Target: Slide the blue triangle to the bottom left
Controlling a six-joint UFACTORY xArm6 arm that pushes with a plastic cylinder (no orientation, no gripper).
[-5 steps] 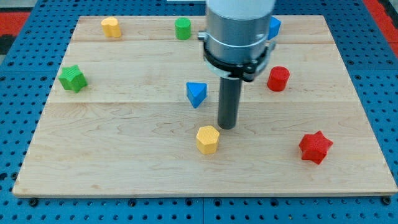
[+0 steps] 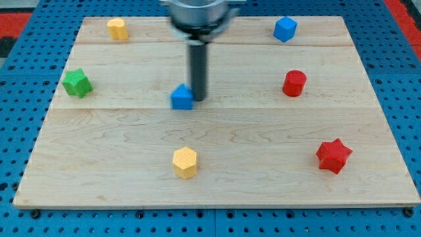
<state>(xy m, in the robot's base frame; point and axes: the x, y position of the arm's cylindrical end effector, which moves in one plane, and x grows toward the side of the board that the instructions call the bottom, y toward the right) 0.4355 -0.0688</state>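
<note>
The blue triangle [image 2: 181, 97] sits near the middle of the wooden board [image 2: 217, 184], a little left of centre. My tip [image 2: 198, 99] is right beside it on its right side, touching or almost touching it. The rod rises straight up to the arm's grey body at the view's top, which is blurred.
A yellow hexagon block [image 2: 185, 162] lies below the triangle. A green star [image 2: 77, 83] is at the left, a yellow block [image 2: 117, 28] top left, a blue cube [image 2: 285, 29] top right, a red cylinder [image 2: 294, 83] at the right, a red star [image 2: 333, 156] bottom right.
My tip moved up and left to the triangle's right side. The blue triangle shifted left. The yellow hexagon moved left and slightly down. The green cylinder near the top is hidden now.
</note>
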